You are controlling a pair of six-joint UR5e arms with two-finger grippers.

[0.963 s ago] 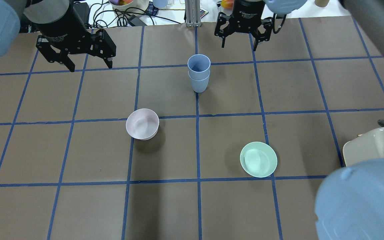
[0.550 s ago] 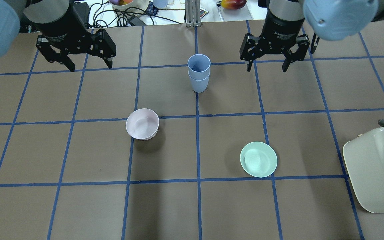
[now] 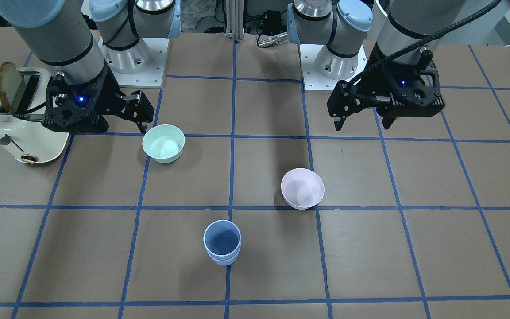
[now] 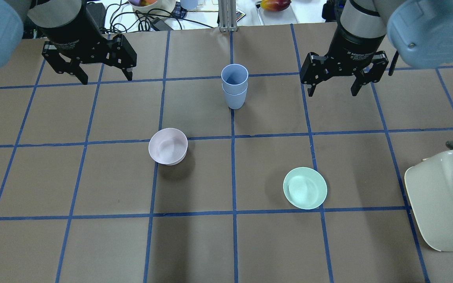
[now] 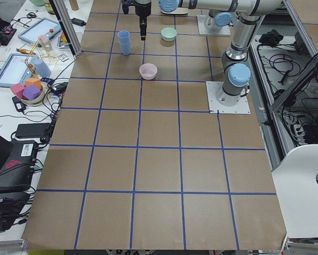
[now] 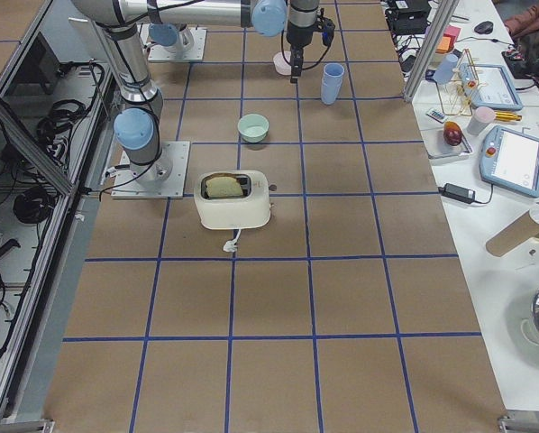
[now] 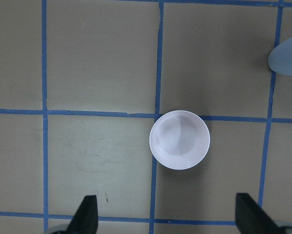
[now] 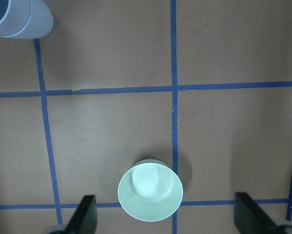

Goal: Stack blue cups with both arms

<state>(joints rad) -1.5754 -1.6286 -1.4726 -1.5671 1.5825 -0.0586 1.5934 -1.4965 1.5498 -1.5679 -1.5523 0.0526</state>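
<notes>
Blue cups [image 4: 234, 89] nested, upright. Left gripper [image 4: 107, 79] and right gripper [image 4: 332, 94] both spread wide, empty, well clear of them.

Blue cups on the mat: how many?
2, nested in one upright stack on the middle tape line: the upper cup sits inside the lower cup. None appears hidden.

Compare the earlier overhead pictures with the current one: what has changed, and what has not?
The right gripper, open and empty, moved to the robot's right and lower in the overhead view, away from the stacked blue cups. Nothing was gripped or released. The left gripper, the cups, the pink bowl and the green bowl stayed put.
</notes>
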